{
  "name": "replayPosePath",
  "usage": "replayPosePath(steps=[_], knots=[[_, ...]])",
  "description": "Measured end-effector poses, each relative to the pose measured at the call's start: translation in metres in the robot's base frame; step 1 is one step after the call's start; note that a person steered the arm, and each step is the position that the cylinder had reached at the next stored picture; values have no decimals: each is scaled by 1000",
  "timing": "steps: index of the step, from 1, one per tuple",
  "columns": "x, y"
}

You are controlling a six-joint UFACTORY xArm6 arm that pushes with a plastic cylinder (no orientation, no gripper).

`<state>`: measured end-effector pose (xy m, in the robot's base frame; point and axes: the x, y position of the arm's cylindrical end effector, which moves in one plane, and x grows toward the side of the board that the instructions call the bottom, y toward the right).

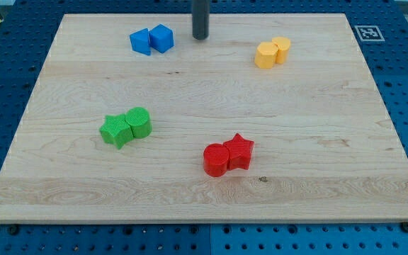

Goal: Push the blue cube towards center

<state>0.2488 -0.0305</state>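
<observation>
The blue cube (162,37) sits near the view's top left of the wooden board (204,198), touching a second blue block (140,42) on its left. My tip (200,37) is the lower end of a dark rod coming down from the view's top. It stands a little to the right of the blue cube, apart from it, with a small gap between them.
Two yellow blocks (271,52) touch each other at the top right. A green star-like block (115,130) and a green cylinder (139,122) sit at the left. A red cylinder (216,159) and a red star (239,151) sit at the lower middle. A marker tag (368,32) is at the top right.
</observation>
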Motion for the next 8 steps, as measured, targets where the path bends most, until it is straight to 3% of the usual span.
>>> replayPosePath(steps=[1, 2, 6, 8], knots=[[-5, -63], [-5, -89], [10, -108], [33, -62]])
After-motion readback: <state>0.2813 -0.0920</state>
